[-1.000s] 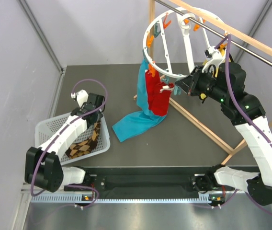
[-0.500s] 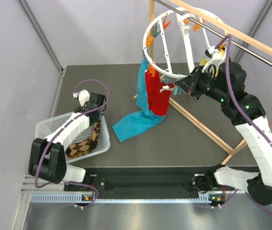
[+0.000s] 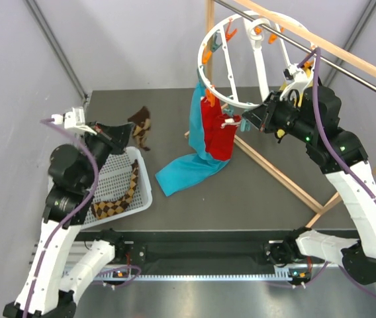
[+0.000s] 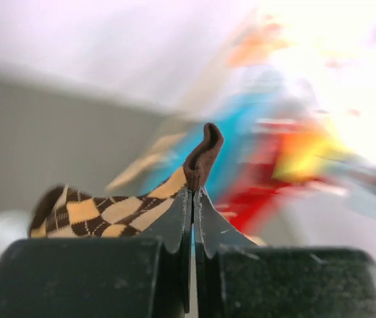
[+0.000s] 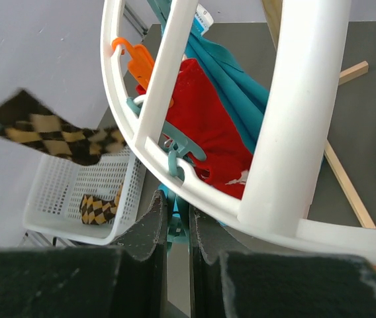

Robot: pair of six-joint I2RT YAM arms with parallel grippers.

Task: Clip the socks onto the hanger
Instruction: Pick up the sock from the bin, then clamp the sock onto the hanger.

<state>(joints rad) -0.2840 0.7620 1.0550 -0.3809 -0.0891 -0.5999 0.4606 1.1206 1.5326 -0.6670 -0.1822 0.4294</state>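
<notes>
Near left, a white basket (image 3: 143, 179) holds a checkered sock (image 3: 112, 205). Just past its far edge, the left gripper (image 3: 132, 132) is clamped on a second checkered sock (image 3: 141, 126), which dangles above the table (image 3: 254, 199). Farther right, a red sock (image 3: 218, 136) and a teal cloth (image 3: 187, 171) hang from the hanger (image 3: 228, 66). The right gripper (image 3: 249, 122), jaws nearly together, sits at the hanger's rim by a teal clip (image 5: 181, 142).

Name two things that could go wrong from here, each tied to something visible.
The left gripper pinches the checkered sock only by a thin edge fold; it may slip out on the way to the hanger. The red sock and teal cloth crowd the rim by the right gripper, so the new sock could snag there.
</notes>
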